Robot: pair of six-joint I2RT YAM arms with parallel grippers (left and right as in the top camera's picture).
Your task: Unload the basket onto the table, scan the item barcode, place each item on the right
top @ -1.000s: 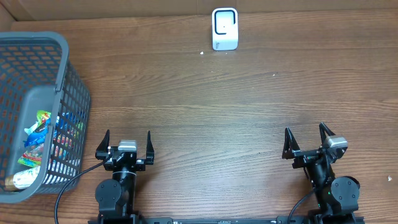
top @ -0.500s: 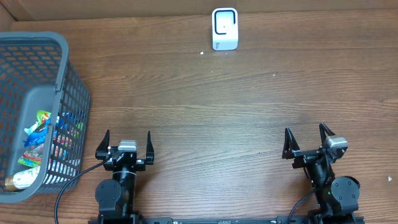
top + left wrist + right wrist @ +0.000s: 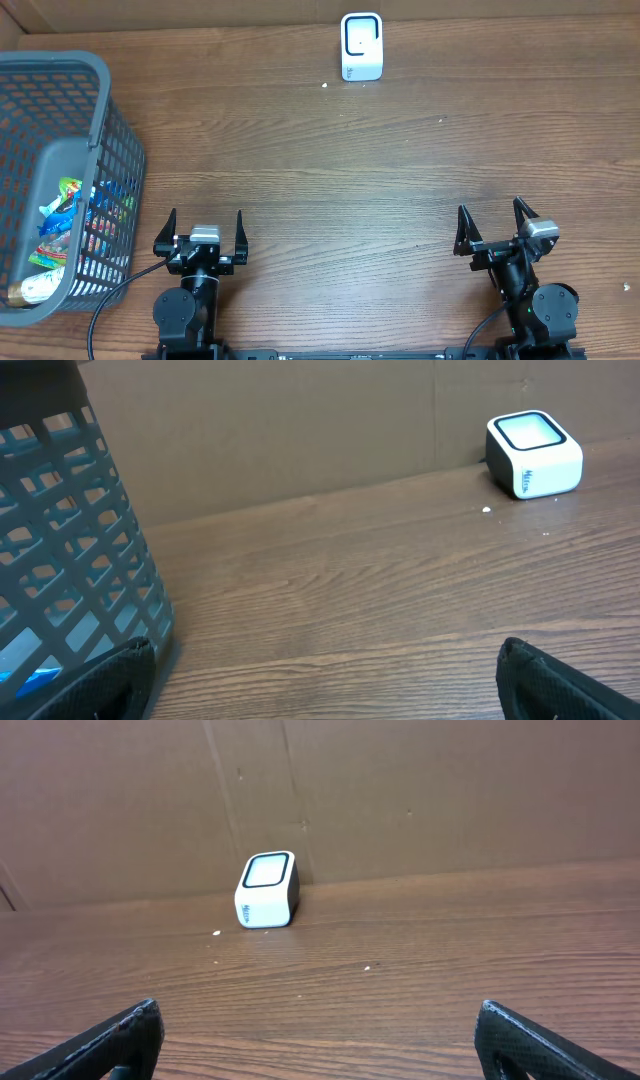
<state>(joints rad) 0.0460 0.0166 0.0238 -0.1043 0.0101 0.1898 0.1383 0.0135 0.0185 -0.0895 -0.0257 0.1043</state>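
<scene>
Colourful packaged items (image 3: 70, 215) lie in the grey mesh basket (image 3: 110, 130) at the table's left; no barcode shows on them from here. A white scanner with a dark window (image 3: 361, 46) stands at the far edge, also seen as a white scanner (image 3: 533, 453) in the left wrist view and a white scanner (image 3: 267, 890) in the right wrist view. My left gripper (image 3: 205, 228) rests open near the front edge, just right of the basket. My right gripper (image 3: 492, 222) is open at the front right. Both hold nothing.
A brown cardboard wall (image 3: 400, 790) runs behind the table's far edge. The basket wall (image 3: 70, 550) rises close on the left of my left gripper. A few small white specks (image 3: 325, 85) lie near the scanner.
</scene>
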